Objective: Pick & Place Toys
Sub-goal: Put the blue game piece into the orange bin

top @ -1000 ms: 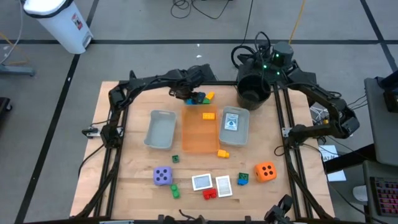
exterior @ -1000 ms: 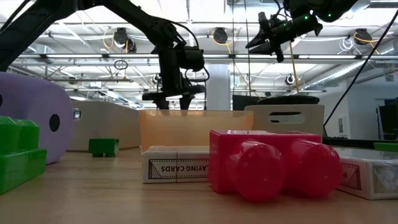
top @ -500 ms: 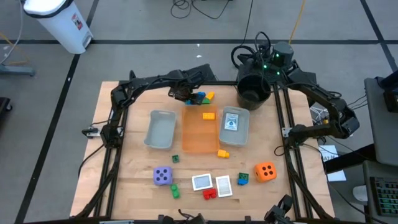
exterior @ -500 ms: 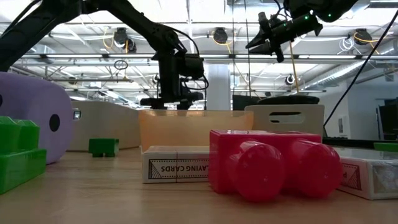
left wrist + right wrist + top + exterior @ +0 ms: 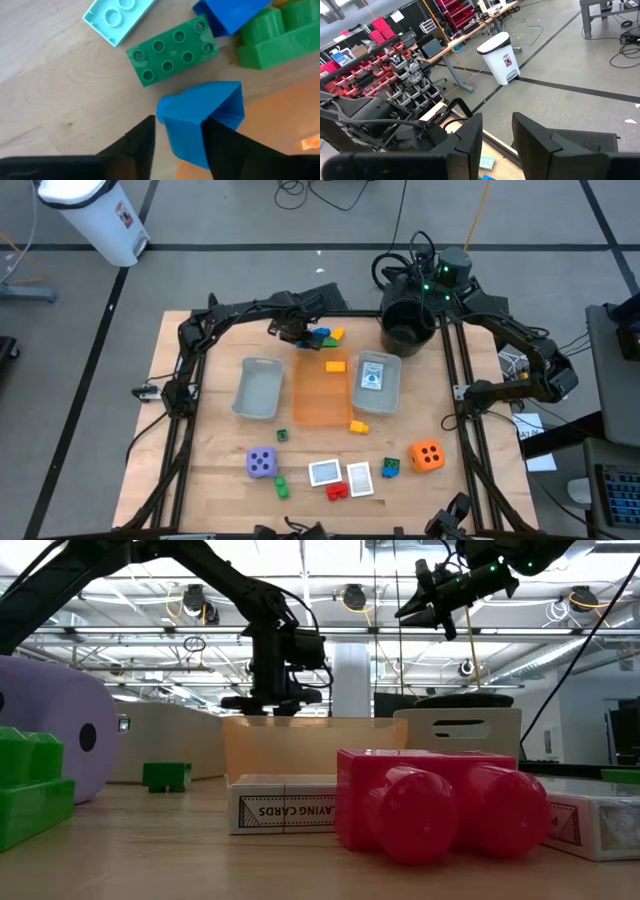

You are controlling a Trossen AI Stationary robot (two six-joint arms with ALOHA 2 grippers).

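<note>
Left hand (image 5: pixel 177 137): low over the far end of the wooden tabletop (image 5: pixel 215 440), just beyond the orange tray (image 5: pixel 318 405); its two dark fingers (image 5: pixel 135 145) straddle a blue brick (image 5: pixel 202 120), one on each side. The wrist view shows both still closing around the brick, so the hand does not grasp it yet. The brick is smooth, glossy plastic, a hollow block seen from its open underside; its long axis runs away from the fingers toward the tray's edge.

Beside it lies a green brick (image 5: pixel 172 50), flat, two rows of four round studs up, long axis running along the wood grain. Past that: a pale turquoise brick (image 5: pixel 117 17), studs up; a second blue brick (image 5: pixel 230 12); a taller, lighter green brick (image 5: pixel 277 35) with rounded studs.

In the high view a yellow brick (image 5: pixel 338 335) lies by this cluster, and an orange brick (image 5: pixel 335 366) lies inside the orange tray. That tray is translucent, rectangular, long axis running near to far. Two grey trays flank it; the right one (image 5: pixel 378 385) holds a card (image 5: pixel 373 377).

Near edge of the tabletop: a purple die (image 5: pixel 262 463), an orange die (image 5: pixel 428 455), two whitish cards (image 5: pixel 325 473), a red brick (image 5: pixel 440 805) with round studs facing the low camera, and small green bricks (image 5: pixel 282 485).

Right hand (image 5: pixel 432 598): raised above the black bucket (image 5: pixel 407 325), fingers slightly apart and holding nothing.
</note>
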